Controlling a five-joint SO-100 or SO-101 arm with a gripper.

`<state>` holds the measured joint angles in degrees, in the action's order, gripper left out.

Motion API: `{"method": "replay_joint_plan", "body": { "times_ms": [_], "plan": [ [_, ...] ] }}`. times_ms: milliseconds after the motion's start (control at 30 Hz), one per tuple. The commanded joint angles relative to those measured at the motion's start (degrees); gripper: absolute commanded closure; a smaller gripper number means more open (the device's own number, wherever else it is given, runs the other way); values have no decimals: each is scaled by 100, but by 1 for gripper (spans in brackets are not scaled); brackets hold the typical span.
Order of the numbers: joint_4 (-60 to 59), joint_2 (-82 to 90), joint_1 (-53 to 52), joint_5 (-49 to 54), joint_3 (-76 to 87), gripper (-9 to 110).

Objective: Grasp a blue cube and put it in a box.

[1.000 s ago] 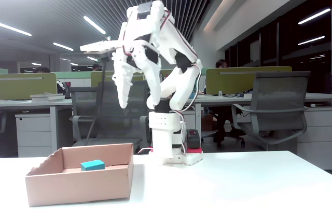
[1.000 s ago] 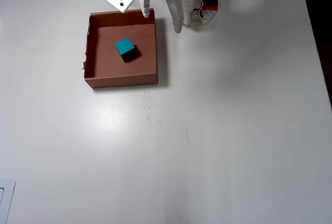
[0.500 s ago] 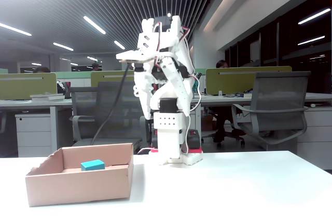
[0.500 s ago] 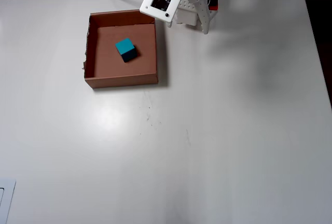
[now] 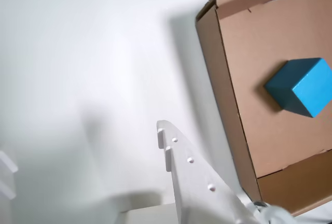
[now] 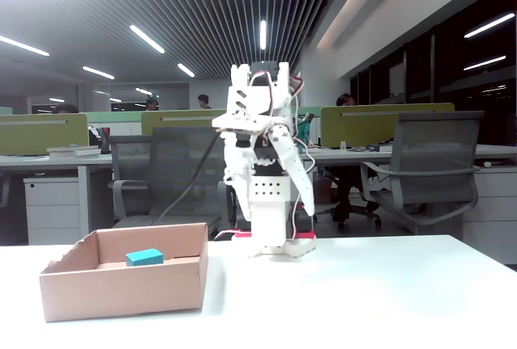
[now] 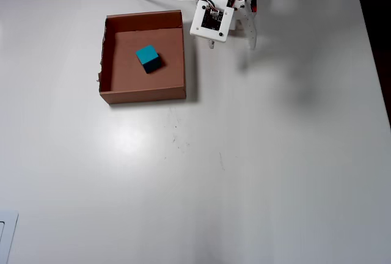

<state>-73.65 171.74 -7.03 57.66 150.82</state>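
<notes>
Overhead view shows the blue cube (image 7: 148, 58) resting inside the box (image 7: 143, 96), task seemingly done, the gripper (image 7: 232, 44) empty with fingers spread, at the box's 2 o'clock.

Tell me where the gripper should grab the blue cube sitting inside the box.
Come straight down from above: the box walls block side approaches. Close on two opposite side faces of the blue cube, turning the gripper to match, since the cube sits rotated relative to the walls.

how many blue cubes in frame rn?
1. The blue cube sits on the floor of the box, clear of its walls; the wrist view agrees. None on the white table; nothing large enough to hide another.
</notes>
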Motion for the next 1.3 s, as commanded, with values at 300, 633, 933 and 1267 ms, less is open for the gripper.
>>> {"method": "replay_joint_plan", "body": {
  "times_ms": [300,633,933,1267],
  "plan": [
    [360,1063,571,9,1433,68],
    [554,1072,800,-26,1942,70],
    [404,1072,826,-35,1942,73],
    [281,1072,809,-35,1942,73]
  ]
}}
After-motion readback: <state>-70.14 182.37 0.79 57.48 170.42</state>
